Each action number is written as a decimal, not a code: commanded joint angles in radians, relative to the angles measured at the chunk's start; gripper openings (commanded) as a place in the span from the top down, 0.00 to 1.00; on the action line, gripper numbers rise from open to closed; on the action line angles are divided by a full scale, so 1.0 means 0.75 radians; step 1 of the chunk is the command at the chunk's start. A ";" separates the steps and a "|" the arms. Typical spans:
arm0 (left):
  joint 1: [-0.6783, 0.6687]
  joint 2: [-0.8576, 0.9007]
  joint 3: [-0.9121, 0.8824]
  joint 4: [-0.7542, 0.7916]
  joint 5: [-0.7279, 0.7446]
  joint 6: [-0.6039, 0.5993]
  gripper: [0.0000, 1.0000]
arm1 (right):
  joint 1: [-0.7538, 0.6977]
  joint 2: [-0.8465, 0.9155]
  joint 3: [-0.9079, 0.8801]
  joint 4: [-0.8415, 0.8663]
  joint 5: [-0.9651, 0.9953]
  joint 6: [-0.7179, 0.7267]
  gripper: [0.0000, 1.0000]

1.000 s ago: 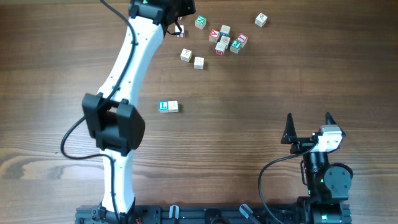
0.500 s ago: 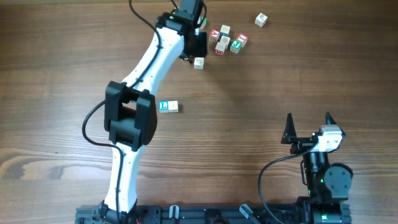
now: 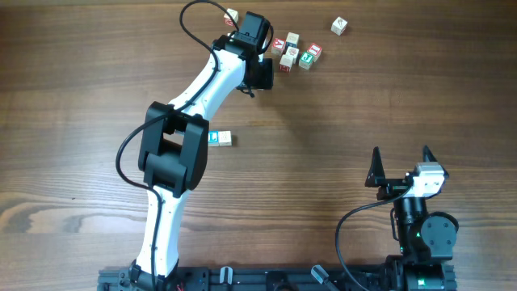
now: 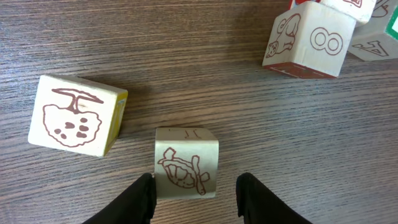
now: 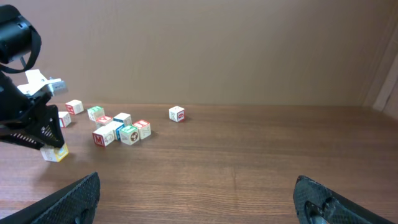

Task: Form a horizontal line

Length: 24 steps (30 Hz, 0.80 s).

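Note:
No row of four cubes shows. A blue-faced cube (image 3: 213, 139) and a pale cube (image 3: 227, 139) touch side by side at mid-table, partly under my left arm. My left gripper (image 3: 258, 78) is at the far side, low over the table and open. In the left wrist view my left gripper (image 4: 194, 186) straddles a pale cube with a turtle drawing (image 4: 186, 163); the left finger touches it, the right finger stands apart. A pale cube with a tree drawing and a yellow side (image 4: 78, 115) lies to its left. My right gripper (image 3: 401, 172) is open and empty at the near right, also seen in its wrist view (image 5: 199, 202).
A cluster of several loose letter cubes (image 3: 295, 52) lies right of my left gripper, also in the left wrist view (image 4: 311, 37) and the right wrist view (image 5: 121, 130). A lone cube (image 3: 339, 26) sits far right. Another cube (image 3: 233, 14) lies by the far edge.
My left arm has swung right from the far left of the cluster and come down over the two pale cubes near it. The right arm has not moved.

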State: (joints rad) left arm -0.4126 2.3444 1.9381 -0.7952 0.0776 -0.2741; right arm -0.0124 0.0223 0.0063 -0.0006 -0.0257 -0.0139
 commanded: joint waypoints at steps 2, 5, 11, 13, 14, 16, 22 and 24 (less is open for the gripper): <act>-0.013 0.018 -0.013 0.007 -0.041 0.011 0.55 | -0.003 -0.006 -0.002 0.004 -0.014 -0.015 0.00; -0.015 0.019 -0.013 0.004 -0.050 0.011 0.60 | -0.003 -0.006 -0.002 0.004 -0.014 -0.015 0.00; -0.015 0.026 -0.013 0.010 -0.071 0.011 0.58 | -0.003 -0.006 -0.002 0.004 -0.014 -0.016 0.00; -0.015 0.043 -0.013 0.010 -0.071 0.011 0.55 | -0.003 -0.006 -0.002 0.004 -0.014 -0.016 0.00; -0.015 0.047 -0.013 0.015 -0.071 0.011 0.54 | -0.003 -0.006 -0.002 0.004 -0.014 -0.015 0.00; -0.015 0.049 -0.013 0.039 -0.071 0.011 0.60 | -0.003 -0.006 -0.002 0.004 -0.014 -0.015 0.00; -0.016 0.049 -0.013 0.035 -0.070 0.011 0.66 | -0.003 -0.006 -0.002 0.004 -0.014 -0.015 0.00; -0.016 0.032 -0.013 0.018 -0.070 0.007 0.67 | -0.003 -0.006 -0.002 0.004 -0.014 -0.015 0.00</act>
State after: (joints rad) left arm -0.4191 2.3600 1.9362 -0.7685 0.0353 -0.2707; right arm -0.0124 0.0223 0.0063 -0.0006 -0.0257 -0.0139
